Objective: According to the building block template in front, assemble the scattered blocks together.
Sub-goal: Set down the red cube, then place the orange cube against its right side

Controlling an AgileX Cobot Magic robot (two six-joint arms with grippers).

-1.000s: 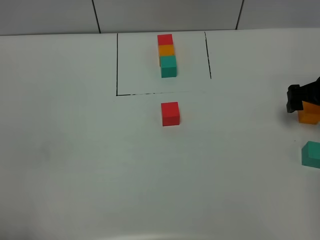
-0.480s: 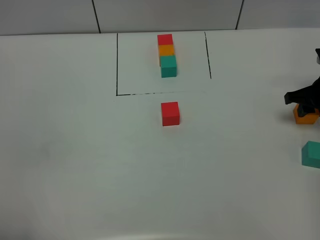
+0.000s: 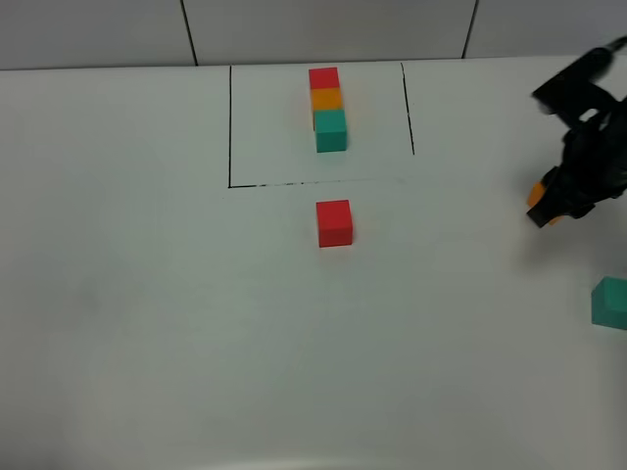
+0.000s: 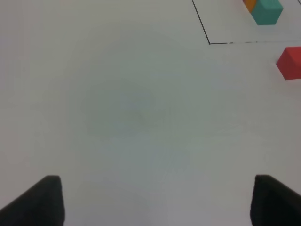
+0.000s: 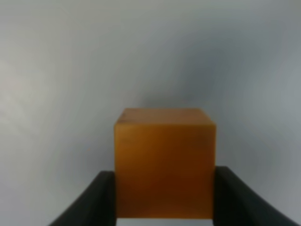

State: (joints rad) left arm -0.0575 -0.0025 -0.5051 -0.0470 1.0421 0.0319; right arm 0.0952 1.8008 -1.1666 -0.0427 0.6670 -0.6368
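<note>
The right pincer pinches the orange cube by two opposite sides, over the right part of the white bench, well apart from the other loose cubes. The red cube lies just in front of the black outline. The teal cube sits at the bench's right edge, near the right pincer. Inside the outline stands the template, a touching row of red, orange and teal. The left pincer is spread wide over bare bench, gripping nothing.
</note>
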